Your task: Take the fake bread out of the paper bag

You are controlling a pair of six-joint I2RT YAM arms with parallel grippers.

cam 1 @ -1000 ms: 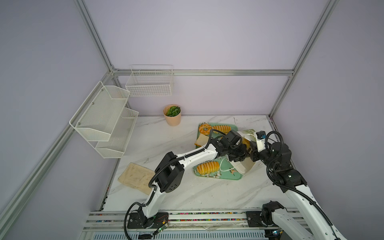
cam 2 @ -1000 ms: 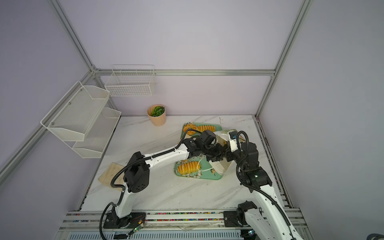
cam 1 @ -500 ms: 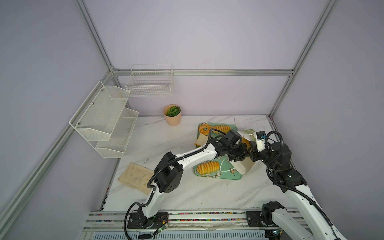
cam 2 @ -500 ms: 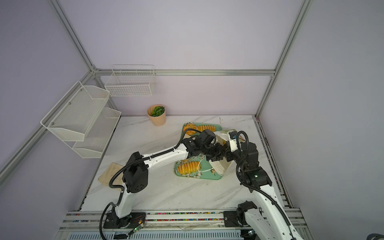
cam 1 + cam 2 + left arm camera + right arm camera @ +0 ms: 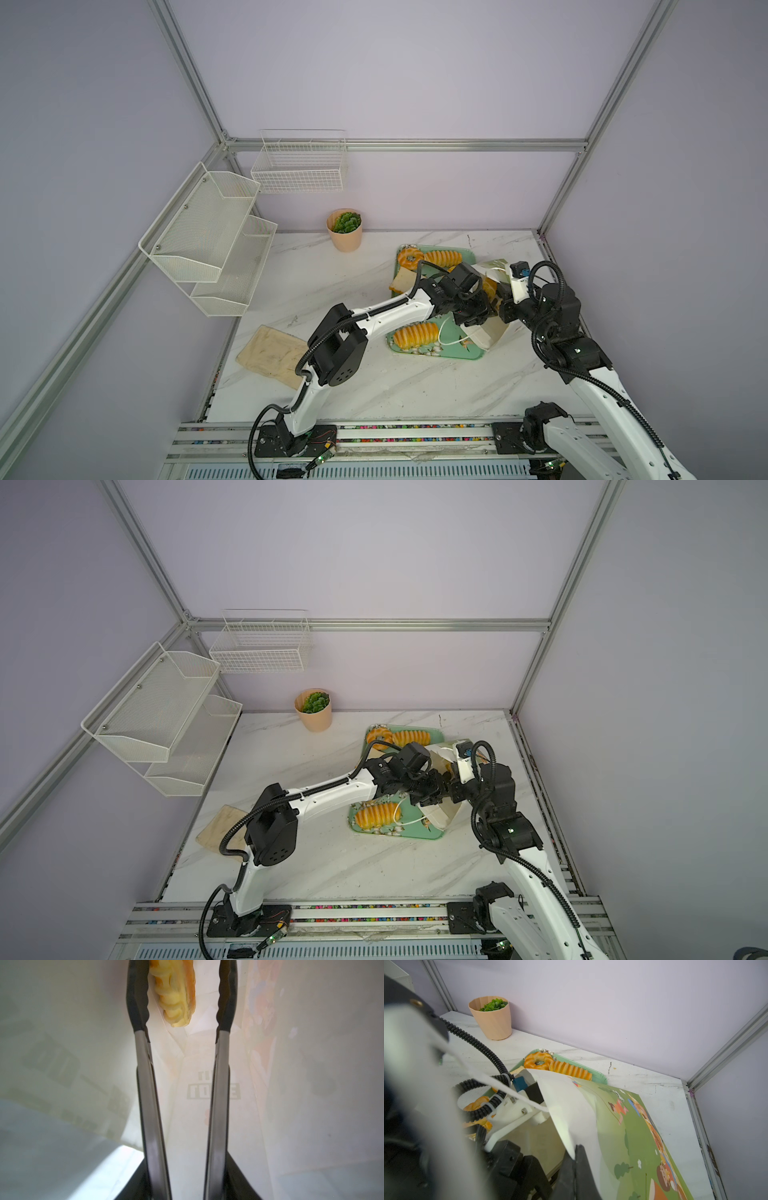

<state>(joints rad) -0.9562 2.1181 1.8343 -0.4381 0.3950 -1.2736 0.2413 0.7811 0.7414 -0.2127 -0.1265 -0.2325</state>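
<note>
Inside the bag (image 5: 311, 1064), left fingers (image 5: 138, 1001) straddle bread (image 5: 176, 997).

You are losing the far end of the ridged loaf (image 5: 176, 991) past the left wrist picture's edge, together with the tips of the left gripper (image 5: 184, 966). In both top views the paper bag (image 5: 492, 334) is hiding that gripper, and the bag's handle (image 5: 415, 1084) is blurring across the right wrist view.
</note>
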